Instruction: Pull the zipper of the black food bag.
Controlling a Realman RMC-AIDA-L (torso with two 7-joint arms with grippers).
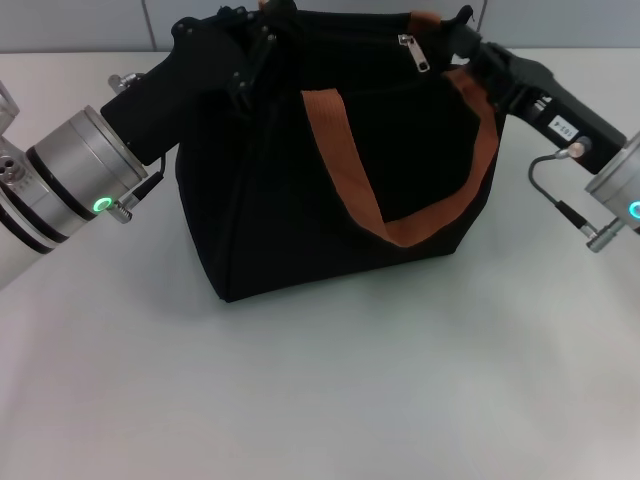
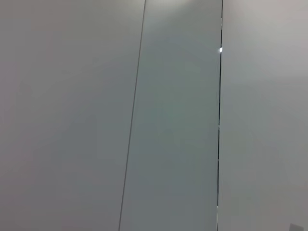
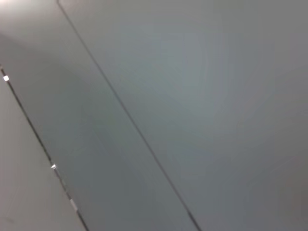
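The black food bag [image 1: 250, 210] stands upright on the white table in the middle of the head view. One rust-orange handle [image 1: 345, 165] hangs down its front. The silver zipper pull [image 1: 416, 54] hangs from the zip track on the top edge, right of centre. My left gripper [image 1: 250, 45] is at the bag's top left corner, black against the black fabric. My right gripper [image 1: 462, 35] is at the bag's top right corner, just right of the zipper pull. Both wrist views show only grey wall panels.
The white table [image 1: 320, 390] stretches in front of the bag and to both sides. A grey panelled wall [image 2: 178, 120] stands behind it. A cable [image 1: 548, 185] loops under my right wrist.
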